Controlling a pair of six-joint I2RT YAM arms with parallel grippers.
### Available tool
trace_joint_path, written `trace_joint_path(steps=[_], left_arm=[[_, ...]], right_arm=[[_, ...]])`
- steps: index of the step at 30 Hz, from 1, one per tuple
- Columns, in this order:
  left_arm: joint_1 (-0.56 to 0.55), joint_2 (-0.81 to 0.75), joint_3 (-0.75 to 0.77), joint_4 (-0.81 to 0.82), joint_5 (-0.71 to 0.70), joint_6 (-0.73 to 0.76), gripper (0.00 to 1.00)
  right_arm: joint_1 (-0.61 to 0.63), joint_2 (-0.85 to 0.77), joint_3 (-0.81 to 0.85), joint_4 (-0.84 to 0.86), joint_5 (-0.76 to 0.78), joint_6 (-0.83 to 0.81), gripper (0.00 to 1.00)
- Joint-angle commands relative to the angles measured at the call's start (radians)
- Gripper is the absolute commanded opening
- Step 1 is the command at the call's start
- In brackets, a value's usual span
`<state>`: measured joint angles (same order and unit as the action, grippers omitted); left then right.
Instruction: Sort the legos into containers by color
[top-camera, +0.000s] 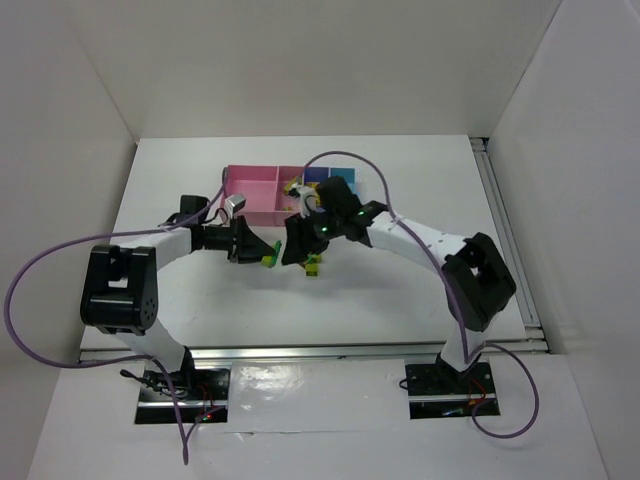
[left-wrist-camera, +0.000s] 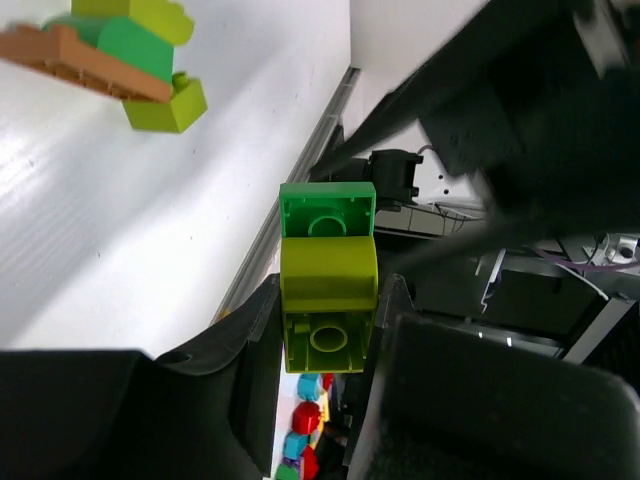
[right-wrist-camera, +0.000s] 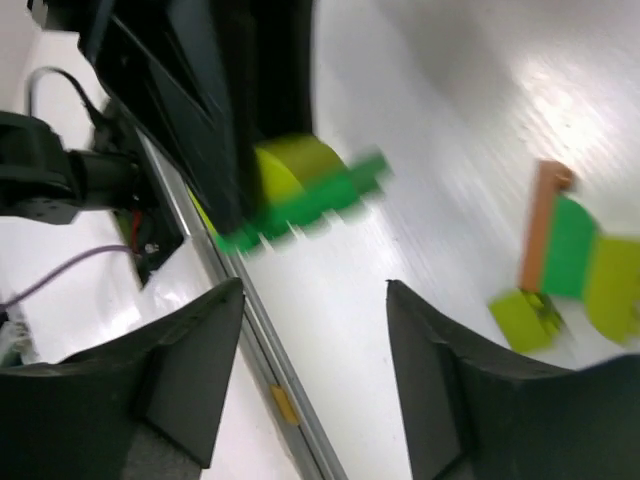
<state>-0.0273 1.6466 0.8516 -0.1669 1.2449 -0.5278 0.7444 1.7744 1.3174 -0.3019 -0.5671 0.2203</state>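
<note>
On my left wrist feed the left gripper (left-wrist-camera: 326, 345) is clamped on a joined piece (left-wrist-camera: 328, 275), its fingers pressing the two sides of the lower half. The piece is a green brick on a yellow-green one with a rounded face, and it stands out past the fingertips, clear of the table (top-camera: 400, 290).

The right gripper (right-wrist-camera: 315, 320) is spread wide with nothing between its fingers (that feed is motion-blurred, but the gap is plain). It hangs just beside the left one, over the white surface on the near side of the containers (top-camera: 255, 190).

A loose cluster (left-wrist-camera: 120, 55) lies on the table close to both grippers. It is a red-brown plate edge-on, a green brick against it and yellow-green bricks at the ends, all stuck together. From above I see it just below the right gripper, well short of the bins. The bins sit in a row behind, pink to the left and blue to the right.
</note>
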Motion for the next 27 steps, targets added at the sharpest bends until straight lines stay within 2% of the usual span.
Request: trace_joint_path(steps=[1, 3, 5, 7, 9, 11, 14, 18, 23, 27], left_arm=[[0.021, -0.008, 0.046, 0.035, 0.068, -0.005, 0.0], [0.021, -0.02, 0.055, 0.076, 0.091, -0.03, 0.0], [0.021, -0.03, 0.055, 0.119, 0.119, -0.058, 0.0], [0.021, -0.041, 0.055, 0.196, 0.119, -0.104, 0.0], [0.021, -0.053, 0.055, 0.248, 0.142, -0.15, 0.0], [0.021, -0.063, 0.064, 0.299, 0.151, -0.161, 0.0], [0.021, -0.073, 0.089, 0.308, 0.151, -0.173, 0.0], [0.012, -0.073, 0.099, 0.319, 0.151, -0.182, 0.0], [0.003, -0.093, 0.099, 0.337, 0.162, -0.192, 0.0], [-0.006, -0.093, 0.109, 0.313, 0.171, -0.164, 0.0]], right_arm=[[-0.143, -0.138, -0.072, 0.099, -0.123, 0.071, 0.64], [-0.216, -0.148, -0.139, 0.246, -0.257, 0.184, 0.63], [-0.227, -0.148, -0.139, 0.302, -0.296, 0.237, 0.63], [-0.227, -0.124, -0.124, 0.34, -0.356, 0.269, 0.67], [-0.237, -0.109, -0.124, 0.489, -0.434, 0.382, 0.74], [-0.237, -0.087, -0.135, 0.629, -0.459, 0.494, 0.81], [-0.237, -0.026, -0.121, 0.736, -0.496, 0.617, 0.87], [-0.237, 0.037, -0.121, 0.935, -0.56, 0.773, 0.88], [-0.218, 0.06, -0.112, 0.917, -0.56, 0.768, 0.87], [-0.209, 0.092, -0.103, 1.004, -0.58, 0.81, 0.83]])
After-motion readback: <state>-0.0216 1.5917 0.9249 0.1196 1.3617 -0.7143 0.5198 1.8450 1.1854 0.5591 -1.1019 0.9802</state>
